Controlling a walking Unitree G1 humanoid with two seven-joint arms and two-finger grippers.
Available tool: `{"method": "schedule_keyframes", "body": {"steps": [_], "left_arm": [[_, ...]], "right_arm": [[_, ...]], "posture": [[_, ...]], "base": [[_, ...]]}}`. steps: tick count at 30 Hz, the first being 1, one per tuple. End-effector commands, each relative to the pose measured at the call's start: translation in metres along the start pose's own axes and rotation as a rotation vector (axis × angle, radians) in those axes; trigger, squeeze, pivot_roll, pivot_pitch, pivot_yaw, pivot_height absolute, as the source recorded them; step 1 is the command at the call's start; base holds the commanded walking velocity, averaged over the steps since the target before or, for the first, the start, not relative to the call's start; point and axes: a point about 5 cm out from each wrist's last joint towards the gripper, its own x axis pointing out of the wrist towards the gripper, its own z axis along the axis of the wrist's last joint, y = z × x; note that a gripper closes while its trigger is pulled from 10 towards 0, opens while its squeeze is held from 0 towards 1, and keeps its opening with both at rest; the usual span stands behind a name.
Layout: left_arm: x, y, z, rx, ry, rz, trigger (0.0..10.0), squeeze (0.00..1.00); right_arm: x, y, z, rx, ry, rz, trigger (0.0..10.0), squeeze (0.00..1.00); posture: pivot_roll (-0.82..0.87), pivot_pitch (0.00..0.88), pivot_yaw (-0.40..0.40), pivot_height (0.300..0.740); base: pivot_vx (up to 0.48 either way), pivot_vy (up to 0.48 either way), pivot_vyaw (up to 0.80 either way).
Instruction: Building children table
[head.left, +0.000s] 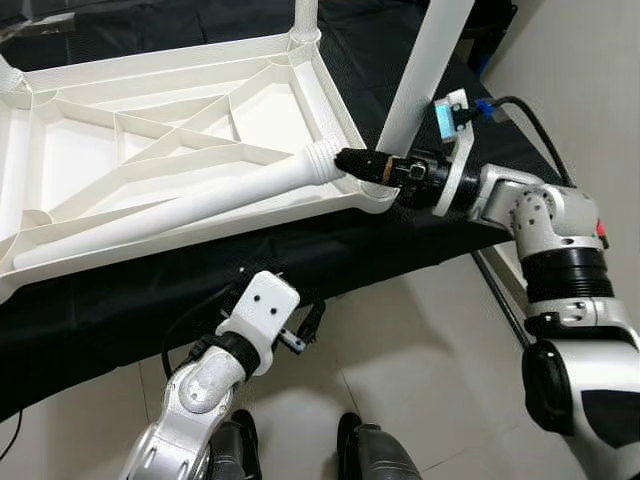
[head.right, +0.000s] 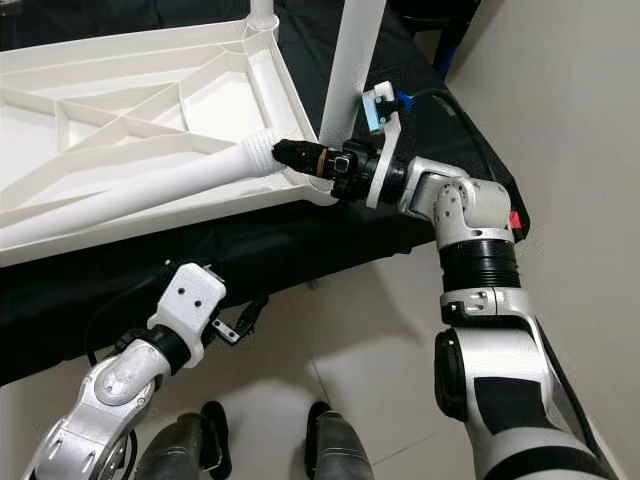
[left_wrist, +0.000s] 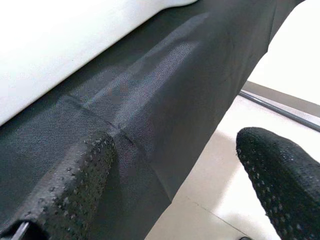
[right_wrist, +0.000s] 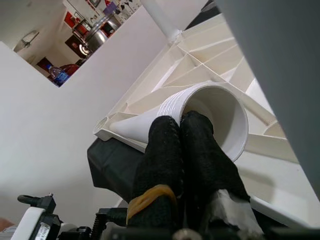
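The white plastic table top (head.left: 150, 130) lies upside down on a black cloth (head.left: 120, 300), ribbed underside up. One white leg (head.left: 425, 70) stands upright in the near right corner socket, and a second upright leg (head.left: 305, 15) rises at the far corner. A loose leg (head.left: 180, 210) lies slanted across the underside, threaded end toward the near right corner. My right gripper (head.left: 350, 163) is shut on that threaded rim (right_wrist: 210, 95), one finger inside the opening. My left gripper (head.left: 305, 330) is held open at the cloth's front edge, its fingers (left_wrist: 75, 190) holding nothing.
The black cloth drapes over the front edge of the support. A metal frame bar (head.left: 500, 290) runs along the pale tiled floor (head.left: 420, 360) at the right. A white wall (head.left: 590, 80) stands close on the right. My feet (head.left: 370, 450) are just below.
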Motion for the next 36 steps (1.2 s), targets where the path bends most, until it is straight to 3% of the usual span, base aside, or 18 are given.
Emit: {"method": "schedule_keyframes", "body": {"steps": [1, 7, 12, 16, 18, 20, 21, 23, 24, 25, 26, 27, 31, 36], "left_arm": [[-0.001, -0.002, -0.007, 0.007, 0.026, -0.012, 10.0, 0.00], [-0.001, -0.002, -0.007, 0.012, 0.024, -0.011, 10.0, 0.00], [0.001, 0.001, -0.005, 0.018, 0.010, 0.008, 10.0, 0.00], [0.009, 0.018, 0.001, -0.026, 0.003, 0.120, 10.0, 0.00], [0.009, 0.018, 0.001, -0.026, 0.003, 0.120, 10.0, 0.00], [0.017, 0.029, 0.005, -0.033, -0.010, 0.168, 10.0, 0.03], [0.023, 0.038, 0.009, -0.029, -0.026, 0.192, 10.0, 1.00], [0.029, 0.048, 0.013, -0.028, -0.044, 0.214, 10.0, 1.00], [0.034, 0.051, 0.018, 0.036, -0.052, 0.216, 10.0, 1.00], [0.034, 0.051, 0.018, 0.036, -0.052, 0.216, 10.0, 1.00], [0.038, 0.054, 0.025, 0.115, -0.066, 0.215, 10.0, 0.00], [0.042, 0.055, 0.030, 0.169, -0.072, 0.217, 10.0, 0.00], [0.047, 0.057, 0.042, 0.212, -0.090, 0.240, 10.0, 0.00], [0.047, 0.047, 0.048, 0.290, -0.104, 0.196, 10.0, 0.00]], "right_arm": [[0.003, 0.005, -0.002, 0.022, -0.021, 0.045, 0.0, 0.00], [-0.006, 0.007, 0.015, 0.045, -0.137, 0.071, 0.0, 0.00], [-0.012, 0.005, 0.017, 0.043, -0.147, 0.045, 0.0, 0.00], [-0.013, 0.005, 0.014, 0.042, -0.132, 0.038, 0.0, 0.00], [-0.013, 0.005, 0.014, 0.042, -0.132, 0.038, 0.0, 0.00], [-0.010, 0.006, 0.011, 0.047, -0.125, 0.042, 0.0, 0.00], [-0.009, 0.007, 0.010, 0.049, -0.123, 0.049, 0.0, 0.00], [-0.008, 0.008, 0.009, 0.051, -0.122, 0.056, 0.0, 0.00], [-0.007, 0.009, 0.009, 0.053, -0.119, 0.060, 0.0, 0.00], [-0.007, 0.009, 0.009, 0.053, -0.119, 0.060, 0.0, 0.00], [-0.007, 0.009, 0.009, 0.054, -0.117, 0.063, 0.0, 0.00], [-0.006, 0.009, 0.008, 0.055, -0.115, 0.065, 0.0, 0.00], [-0.005, 0.009, 0.006, 0.055, -0.105, 0.065, 0.0, 0.00], [-0.005, 0.009, 0.005, 0.050, -0.094, 0.067, 0.0, 0.00]], "posture": [[0.11, 0.302, -0.085, 0.740], [0.11, 0.289, -0.080, 0.740], [0.11, 0.284, -0.078, 0.740], [0.11, 0.282, -0.074, 0.740], [0.11, 0.282, -0.074, 0.740], [0.11, 0.282, -0.074, 0.740], [0.11, 0.284, -0.071, 0.740], [0.11, 0.284, -0.071, 0.740], [0.11, 0.284, -0.072, 0.740], [0.11, 0.284, -0.072, 0.740], [0.11, 0.284, -0.072, 0.740], [0.11, 0.284, -0.072, 0.740], [0.11, 0.286, -0.071, 0.740], [0.11, 0.290, -0.074, 0.740]], "base": [[0.000, 0.000, 0.00], [0.000, 0.000, 0.00], [0.000, 0.000, 0.00], [0.000, 0.000, 0.00], [0.000, 0.000, 0.00], [0.000, 0.000, 0.00], [0.000, 0.000, 0.00], [0.000, 0.000, 0.00], [0.000, 0.000, 0.00], [0.000, 0.000, 0.00], [0.000, 0.000, 0.00], [0.000, 0.000, 0.00], [0.000, 0.000, 0.00], [0.000, 0.000, 0.00]]}}
